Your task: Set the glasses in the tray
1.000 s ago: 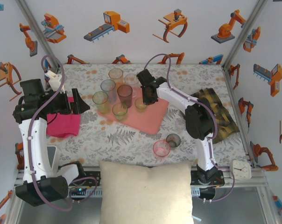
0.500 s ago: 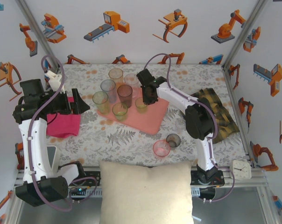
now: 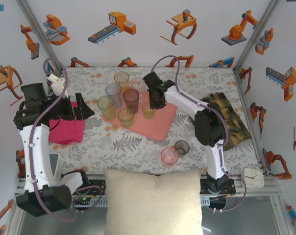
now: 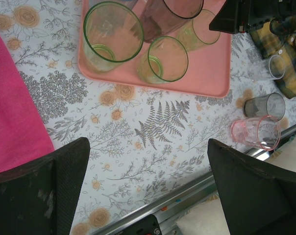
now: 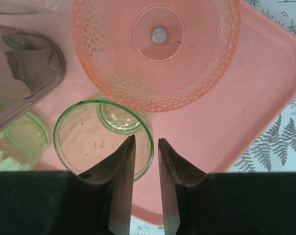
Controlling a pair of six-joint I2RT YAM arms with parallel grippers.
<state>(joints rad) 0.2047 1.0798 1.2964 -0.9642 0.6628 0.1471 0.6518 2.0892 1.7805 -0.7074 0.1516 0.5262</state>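
1. Now finds the right gripper (image 5: 147, 142) over the middle of the tray (image 5: 246, 98), fingers narrowly parted astride the rim of a green tumbler (image 5: 89, 142), pinching nothing.
2. Notes a dimpled pinkish tumbler (image 5: 158, 49) upright on the tray just beyond that one.
3. Sees more glasses crowding the tray's left part: a smoky tumbler (image 3: 131, 96), a large green glass (image 3: 105, 104) and a smaller green glass (image 3: 125, 116).
4. Spots three off the tray to its near right: a pink tumbler (image 3: 169, 155), a grey tumbler (image 3: 182, 147) touching it, and a clear tumbler (image 4: 277, 66) beside the plaid cloth (image 3: 231, 117).
5. Finds the left gripper (image 4: 148, 191) left of the tray, spread wide and empty, beside the magenta cloth (image 4: 13, 107).
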